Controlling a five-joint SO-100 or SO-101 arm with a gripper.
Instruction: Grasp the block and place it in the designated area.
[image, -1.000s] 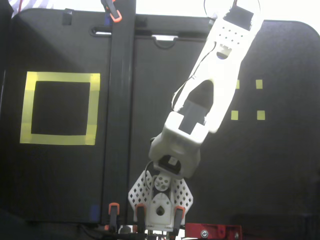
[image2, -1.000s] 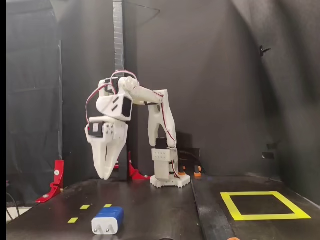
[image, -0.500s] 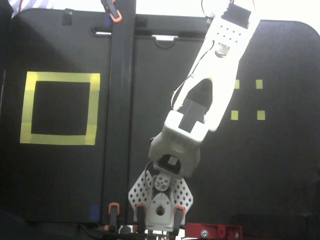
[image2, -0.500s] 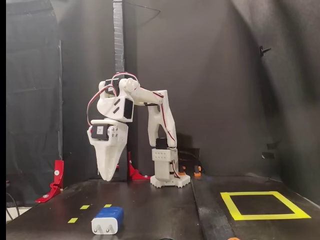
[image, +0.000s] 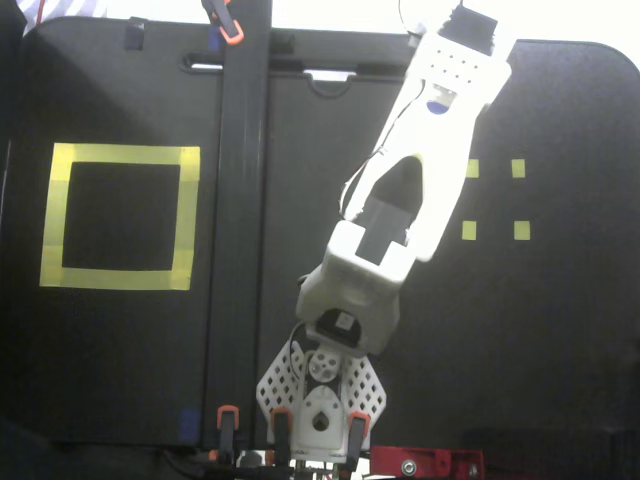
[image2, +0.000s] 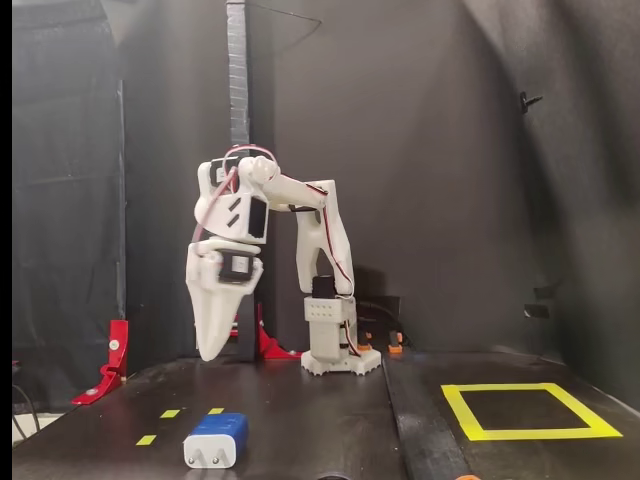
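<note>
4 small yellow squares (image: 492, 199) on black mat, orange clamps (image: 228, 417) at edge

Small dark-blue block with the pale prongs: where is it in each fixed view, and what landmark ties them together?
Top-down fixed view: mostly hidden under the white robot arm; only a blue glimpse, probably the small dark-blue block, upper right.
Side fixed view: lower left, in plain sight.
Shared landmark: the large yellow tape square.

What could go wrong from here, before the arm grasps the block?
1. The end effector hangs above the table with fingers together; unless it opens, it may push the block away.
2. The block lies nearer the camera than the fingertips, so a straight descent might miss.
3. The designated area lies across the table; a weak grip may drop it.
</note>
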